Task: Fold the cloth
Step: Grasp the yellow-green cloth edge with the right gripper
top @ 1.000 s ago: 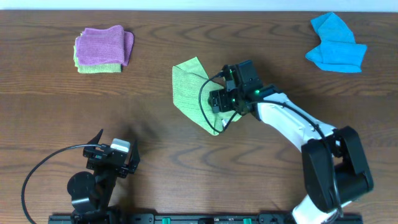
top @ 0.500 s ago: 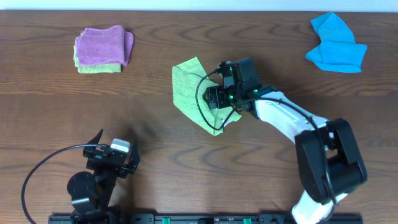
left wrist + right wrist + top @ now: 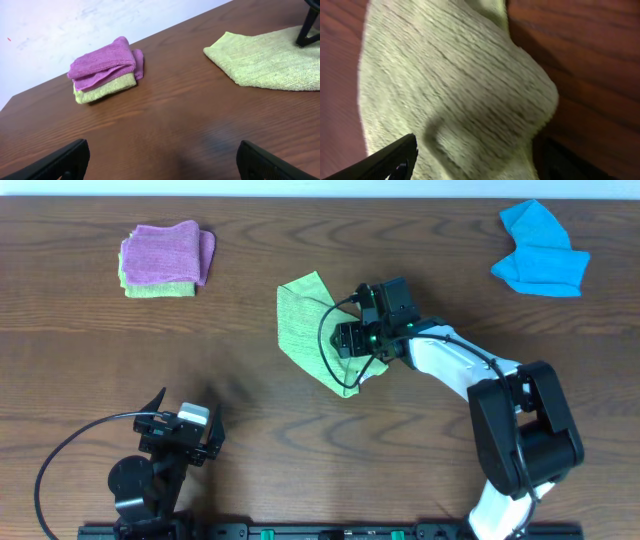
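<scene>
**Asker:** Where does the cloth lie from you?

**Arm:** The green cloth [image 3: 300, 325] lies near the middle of the table [image 3: 250, 420]; my right gripper [image 3: 352, 340] sits over its right-hand part, so the flat bulk spreads to my left, and the near corner pokes out toward my base; in the wrist view a raised hump of terry sits between my fingers [image 3: 395, 157].

**Asker:** Are you pinching it?

**Arm:** I judge not; the fingers stand wide apart at the two sides of the wrist view, with cloth bulging between them but not squeezed; whether the pads touch the fabric I cannot tell.

**Asker:** Which way does it run?

**Arm:** Its long axis goes diagonally, from the far-left corner to the near-right one; any fold, I reckon, has to carry this right edge across that line toward the left.

**Asker:** And the other arm?

**Arm:** My left gripper [image 3: 162, 150] is held up at the near left, well apart from the cloth, its fingers spread on nothing; the right one is much the nearer.

**Asker:** Count things for me.

**Arm:** Four cloths: this one green cloth; one purple cloth [image 3: 160, 252] stacked on one yellow-green folded cloth [image 3: 158, 288] at the far left; one blue cloth [image 3: 540, 252] crumpled at the far right; and two grippers, only one at the work.
</scene>
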You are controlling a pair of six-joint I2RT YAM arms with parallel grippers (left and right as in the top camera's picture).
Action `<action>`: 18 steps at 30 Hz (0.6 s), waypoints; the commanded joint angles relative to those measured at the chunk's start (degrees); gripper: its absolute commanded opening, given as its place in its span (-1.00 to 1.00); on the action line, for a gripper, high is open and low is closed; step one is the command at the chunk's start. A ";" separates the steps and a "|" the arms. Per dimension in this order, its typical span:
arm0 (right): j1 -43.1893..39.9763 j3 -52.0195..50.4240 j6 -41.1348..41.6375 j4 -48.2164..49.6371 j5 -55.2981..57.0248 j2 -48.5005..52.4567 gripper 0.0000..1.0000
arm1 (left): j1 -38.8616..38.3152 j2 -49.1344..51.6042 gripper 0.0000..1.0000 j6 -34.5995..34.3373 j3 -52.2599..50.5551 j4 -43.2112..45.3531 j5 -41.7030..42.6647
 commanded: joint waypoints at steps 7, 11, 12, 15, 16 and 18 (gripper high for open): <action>-0.52 -0.26 1.79 3.45 -6.05 0.09 0.48 | -0.28 -0.33 0.90 -0.26 -1.18 -0.55 0.83; -0.46 -0.26 2.45 4.94 -7.48 0.09 0.25 | -0.28 -0.33 0.90 -0.26 -1.18 -0.57 0.83; -0.46 -0.26 2.67 5.29 -7.96 0.11 -0.20 | -0.28 -0.33 0.90 -0.26 -1.18 -0.55 0.83; -0.46 -0.26 3.48 5.49 -7.89 0.11 -0.67 | -0.28 -0.33 0.90 -0.26 -1.18 -0.55 0.83; -0.46 -0.26 3.48 5.46 -7.89 0.11 -0.73 | -0.28 -0.33 0.90 -0.26 -1.18 -0.55 0.83; -0.46 -0.28 3.48 5.49 -7.87 0.11 -0.78 | -0.28 -0.33 0.90 -0.26 -1.18 -0.55 0.83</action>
